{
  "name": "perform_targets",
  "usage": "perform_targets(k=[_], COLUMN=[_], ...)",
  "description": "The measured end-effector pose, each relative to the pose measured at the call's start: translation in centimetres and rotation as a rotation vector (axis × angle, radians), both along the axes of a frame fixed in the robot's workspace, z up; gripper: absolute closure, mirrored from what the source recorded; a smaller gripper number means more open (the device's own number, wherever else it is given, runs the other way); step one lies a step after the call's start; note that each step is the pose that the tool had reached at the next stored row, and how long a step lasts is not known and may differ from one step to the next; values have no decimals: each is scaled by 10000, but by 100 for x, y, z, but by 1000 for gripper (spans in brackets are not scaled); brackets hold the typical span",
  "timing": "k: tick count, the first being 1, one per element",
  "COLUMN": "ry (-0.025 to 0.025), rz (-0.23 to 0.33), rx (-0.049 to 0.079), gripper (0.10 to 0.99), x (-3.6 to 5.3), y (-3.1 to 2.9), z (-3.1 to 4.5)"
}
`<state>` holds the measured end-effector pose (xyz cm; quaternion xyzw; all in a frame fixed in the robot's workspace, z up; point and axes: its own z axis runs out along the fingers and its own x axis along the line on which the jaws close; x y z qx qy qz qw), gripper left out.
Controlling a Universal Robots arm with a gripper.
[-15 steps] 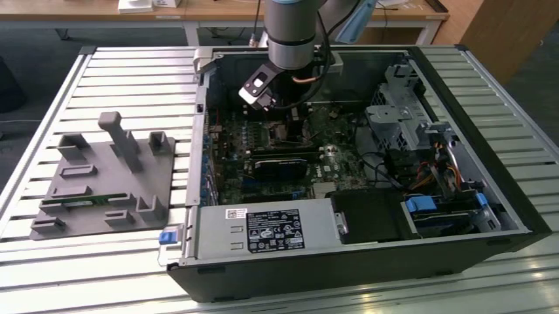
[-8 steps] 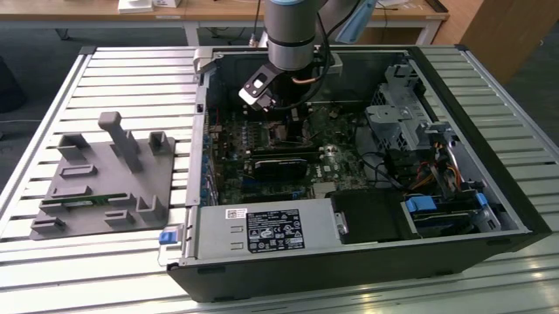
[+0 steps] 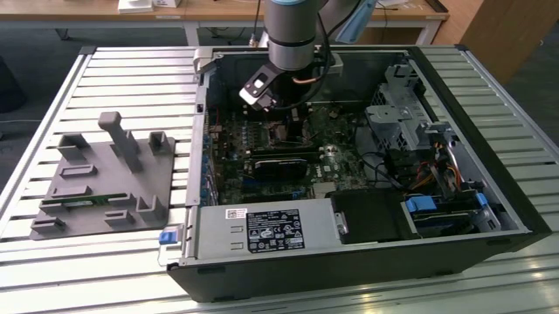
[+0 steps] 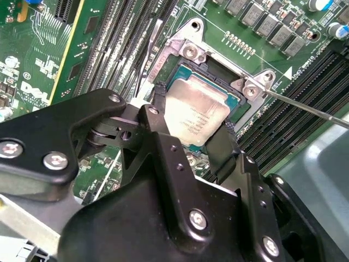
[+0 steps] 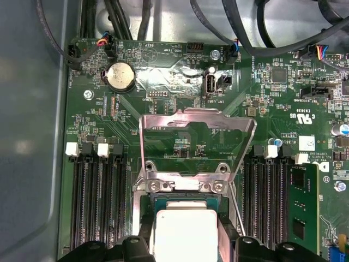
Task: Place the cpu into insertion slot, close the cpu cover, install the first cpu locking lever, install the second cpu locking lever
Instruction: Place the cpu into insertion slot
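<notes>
Since cpu (image 4: pixel 196 106) lies flat within insertion slot (image 4: pixel 215 68) with gripper (image 4: pixel 192 124) clamped on two opposite edges, check seating before letting go. Cannot tell whether fully down or just above.

- Keep chip level, silvery top up, corners lined up with socket frame.
- Lower straight, no sideways push; contacts underneath probably delicate.
- Release only once flush all round.
- Mind cpu cover (image 5: pixel 202 115): stands open, tilted back from its hinge at slot's edge, just beyond cpu in first wrist view. Keep fingers (image 4: pixel 159 125) off it.
- Note one locking lever (image 4: pixel 305 106) and other locking lever (image 4: pixel 148 60): thin rods swung clear, one off each side of slot. Avoid snagging either.
- Watch memory slots (image 5: pixel 98 202) flanking socket on both sides.

Sits around middle of motherboard (image 3: pixel 345 167), toward far wall of case (image 3: pixel 349 261) in exterior view, with coin cell (image 5: pixel 120 76) near board's corner.
</notes>
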<state>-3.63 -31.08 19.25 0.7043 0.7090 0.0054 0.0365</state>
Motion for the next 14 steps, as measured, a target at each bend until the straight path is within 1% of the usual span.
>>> perform_targets(k=[9, 11, 13, 14], ry=[-2, -13, -6, -4], rz=[1, 3, 3, 2], rx=[2, 11, 8, 4], gripper=[545, 545, 537, 475], x=[5, 8, 7, 6], y=[0, 2, 2, 1], z=[0, -4, -3, -1])
